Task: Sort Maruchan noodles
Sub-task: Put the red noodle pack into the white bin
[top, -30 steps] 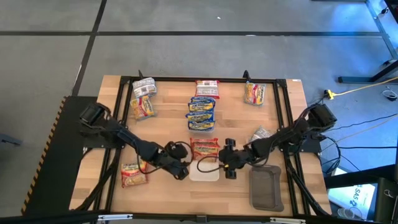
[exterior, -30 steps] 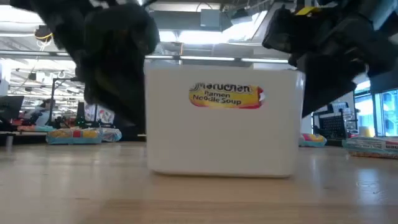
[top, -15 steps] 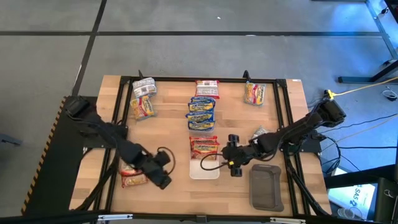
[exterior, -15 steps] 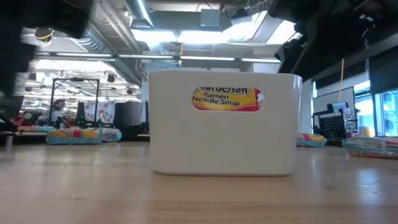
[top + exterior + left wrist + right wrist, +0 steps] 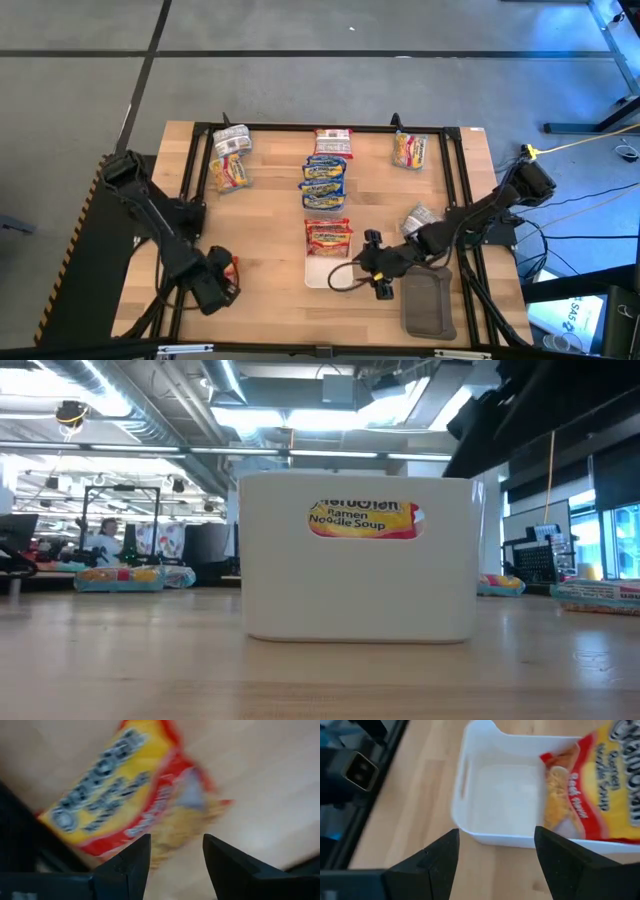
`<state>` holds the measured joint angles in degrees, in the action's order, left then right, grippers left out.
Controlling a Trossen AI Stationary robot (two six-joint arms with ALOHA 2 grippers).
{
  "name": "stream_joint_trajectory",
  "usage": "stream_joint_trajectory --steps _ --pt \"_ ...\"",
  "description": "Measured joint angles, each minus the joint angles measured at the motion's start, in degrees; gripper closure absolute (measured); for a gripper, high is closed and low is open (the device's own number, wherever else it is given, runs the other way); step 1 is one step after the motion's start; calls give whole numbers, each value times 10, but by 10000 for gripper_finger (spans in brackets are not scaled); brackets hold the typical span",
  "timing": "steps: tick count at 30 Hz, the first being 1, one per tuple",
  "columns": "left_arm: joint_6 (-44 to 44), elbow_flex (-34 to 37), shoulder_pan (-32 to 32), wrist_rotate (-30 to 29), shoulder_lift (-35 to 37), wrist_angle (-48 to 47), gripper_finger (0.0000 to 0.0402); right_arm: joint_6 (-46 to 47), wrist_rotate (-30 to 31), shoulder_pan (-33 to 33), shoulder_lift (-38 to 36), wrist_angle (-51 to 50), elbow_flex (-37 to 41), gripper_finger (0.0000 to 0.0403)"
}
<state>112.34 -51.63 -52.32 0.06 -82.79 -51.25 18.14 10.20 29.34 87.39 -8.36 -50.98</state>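
- My left gripper [image 5: 222, 285] now hangs over the near-left part of the counter [image 5: 270, 200], directly above a red-orange packet [image 5: 135, 805] of which only an edge shows from above; a second ago this arm reached toward the middle beside the white tray [image 5: 329, 272]
- Its fingers [image 5: 127, 865] stand apart, nothing between them, the packet lying just under them
- My right gripper [image 5: 378, 275] sits at the white tray's right side, between it and the dark grey tray [image 5: 428, 300], nearer the front edge than it was a second ago
- Its fingers [image 5: 435, 862] are spread and hold nothing; past them I see the tray's bare floor and rim
- One red-orange packet [image 5: 328, 237] lies tilted on the tray's far rim, about where it lay before; its label shows through the opening in the white wall in the low view
- The blue-yellow packets [image 5: 324, 180] lie stacked in the centre, a red-striped one [image 5: 332, 140] behind them
- Two more packets [image 5: 230, 158] lie at the far left, one [image 5: 409, 150] at the far right, and a silver-grey one [image 5: 420, 217] beside my right arm
- In the low view both dark arms have cleared the tray's front
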Motion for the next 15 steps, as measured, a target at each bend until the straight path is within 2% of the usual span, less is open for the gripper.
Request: stream_joint_trajectory --steps 3,7,15 --pt "-13 9 -10 -11 -15 10 227 24 18 19 1 17 0 169" --pt "-91 9 -10 -37 -42 54 227 32 33 43 16 52 0 169" --pt "-190 5 -8 -47 -94 121 227 53 7 55 60 139 1 169"
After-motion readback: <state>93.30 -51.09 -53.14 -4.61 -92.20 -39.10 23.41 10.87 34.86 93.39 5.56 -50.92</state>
